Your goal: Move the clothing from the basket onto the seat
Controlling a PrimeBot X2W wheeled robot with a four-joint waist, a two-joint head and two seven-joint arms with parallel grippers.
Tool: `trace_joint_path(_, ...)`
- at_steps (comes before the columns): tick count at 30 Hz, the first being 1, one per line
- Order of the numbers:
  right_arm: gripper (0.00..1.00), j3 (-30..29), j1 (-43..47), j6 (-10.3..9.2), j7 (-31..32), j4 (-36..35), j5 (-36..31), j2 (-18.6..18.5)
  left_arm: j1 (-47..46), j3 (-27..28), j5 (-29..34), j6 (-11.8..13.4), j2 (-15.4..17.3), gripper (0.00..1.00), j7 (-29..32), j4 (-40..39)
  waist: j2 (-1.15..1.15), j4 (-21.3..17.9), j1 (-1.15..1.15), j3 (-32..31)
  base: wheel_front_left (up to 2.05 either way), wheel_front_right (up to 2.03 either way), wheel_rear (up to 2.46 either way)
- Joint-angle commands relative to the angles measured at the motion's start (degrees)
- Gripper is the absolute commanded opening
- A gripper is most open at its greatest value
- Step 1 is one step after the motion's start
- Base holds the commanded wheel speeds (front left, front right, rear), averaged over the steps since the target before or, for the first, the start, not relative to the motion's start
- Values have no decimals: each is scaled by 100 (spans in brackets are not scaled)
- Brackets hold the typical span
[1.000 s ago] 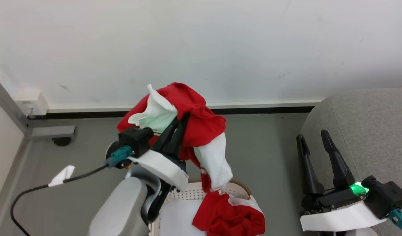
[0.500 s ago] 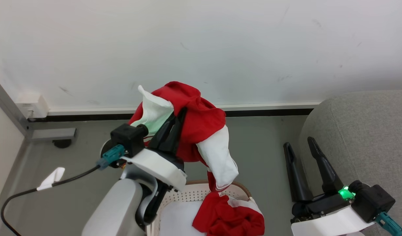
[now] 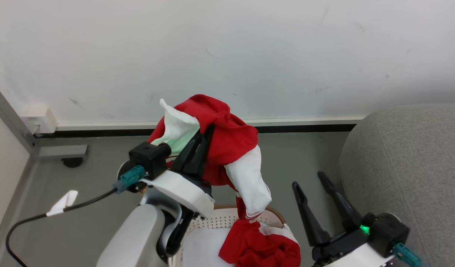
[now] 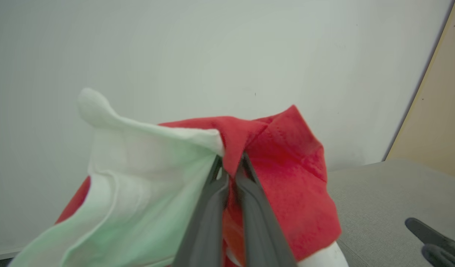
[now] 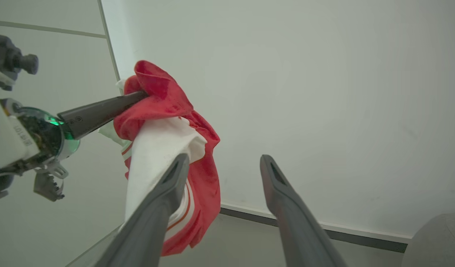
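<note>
My left gripper (image 3: pixel 208 130) is shut on a red and white piece of clothing (image 3: pixel 227 141), held up above the basket (image 3: pixel 227 218). The cloth drapes over the fingers, and its white sleeve hangs down to the brown rim. In the left wrist view the closed fingers (image 4: pixel 246 193) pinch a red fold (image 4: pixel 287 167). More red clothing (image 3: pixel 261 248) lies in the basket. My right gripper (image 3: pixel 307 179) stands open and holds nothing, between the basket and the grey seat (image 3: pixel 409 159). The right wrist view has its fingertips (image 5: pixel 224 158) just beside the hanging clothing (image 5: pixel 164 122).
A white pad (image 3: pixel 205 248) lies in the basket beside the red cloth. A white wall with a dark baseboard (image 3: pixel 305 128) runs behind. At the left are a metal post with a foot (image 3: pixel 60 150), a wall box (image 3: pixel 38 118) and a black cable (image 3: pixel 75 204).
My open right gripper has moved left and lower in the head view, away from the seat toward the basket. The left gripper still holds the garment up at about the same spot.
</note>
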Motion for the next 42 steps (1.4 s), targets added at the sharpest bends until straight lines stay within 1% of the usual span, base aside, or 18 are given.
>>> trace_joint_path(1,100,66,-60,-12,5,63,-26,-45,8,-10,-29,19,0,0,-34,20,0,16,0,-5,0,0,0)
trace_joint_path(9,100,746,-332,-12,5,685,-112,-186,20,-196,-43,-14,-91,0,-50,99,0,147,0,-37,0,0,0)
trace_joint_path(19,100,1554,-927,-12,5,1705,212,-192,137,-568,-155,-78,-248,0,-87,139,0,428,0,-103,0,0,0)
trace_joint_path(27,100,1945,-1329,-12,5,2356,454,-125,300,-971,-303,-85,-328,0,-23,-4,0,667,0,-154,0,0,0)
trace_joint_path(35,100,2065,-1610,-12,5,2766,695,-114,400,-1259,-388,-64,-350,0,79,-136,0,865,0,-183,0,0,0)
trace_joint_path(36,50,2062,-1630,-12,5,2797,717,-108,407,-1274,-392,-56,-351,0,84,-140,0,879,0,-189,0,0,0)
trace_joint_path(37,40,2035,-1640,-12,5,2818,744,-98,410,-1284,-402,-41,-353,0,88,-145,0,890,0,-192,0,0,0)
trace_joint_path(38,13,2018,-1650,-12,5,2836,757,-92,414,-1286,-413,-30,-352,0,84,-148,0,896,0,-193,0,0,0)
trace_joint_path(39,0,1991,-1660,-12,5,2861,758,-94,421,-1290,-420,-24,-353,0,85,-152,0,903,0,-194,0,0,0)
trace_joint_path(42,0,1964,-1671,-12,5,2892,758,-78,425,-1265,-440,7,-327,0,78,-158,0,905,0,-186,0,0,0)
